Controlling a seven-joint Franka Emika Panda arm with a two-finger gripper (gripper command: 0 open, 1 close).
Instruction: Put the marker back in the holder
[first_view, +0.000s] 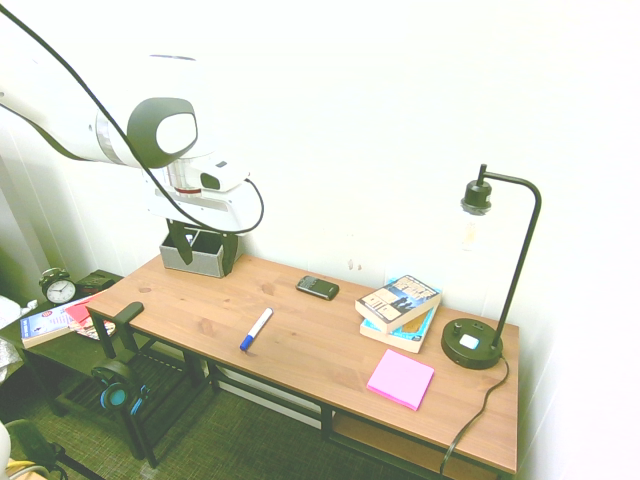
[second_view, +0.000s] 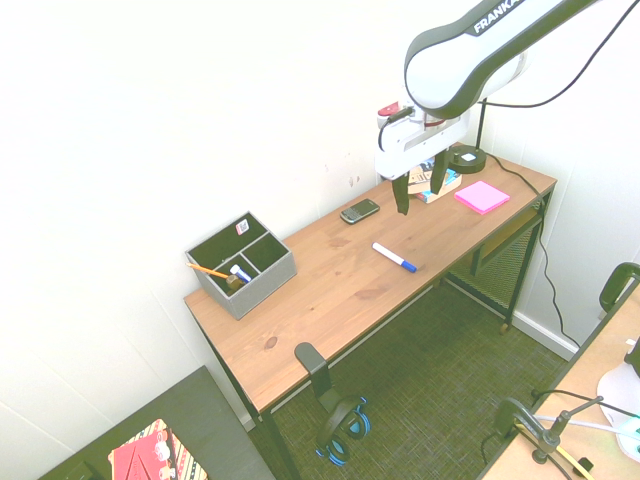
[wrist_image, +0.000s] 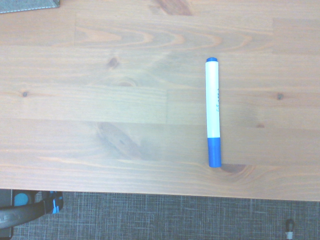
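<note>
The marker (first_view: 256, 328) lies flat on the wooden desk near its front edge, white barrel with a blue cap; it also shows at marker (second_view: 394, 258) and in the wrist view as marker (wrist_image: 213, 112). The grey holder (second_view: 243, 265) stands at the desk's far end against the wall, with an orange pencil (second_view: 210, 271) and a small item inside. In the first exterior view the holder (first_view: 200, 263) is partly behind my gripper (first_view: 205, 250). My gripper (second_view: 419, 190) hangs well above the desk, open, with nothing between its fingers.
A dark phone (first_view: 317, 287) lies near the wall. Stacked books (first_view: 398, 305), a pink sticky pad (first_view: 400, 379) and a black lamp (first_view: 472, 343) occupy the other end. Headphones (first_view: 120, 390) hang off the desk's end by the holder.
</note>
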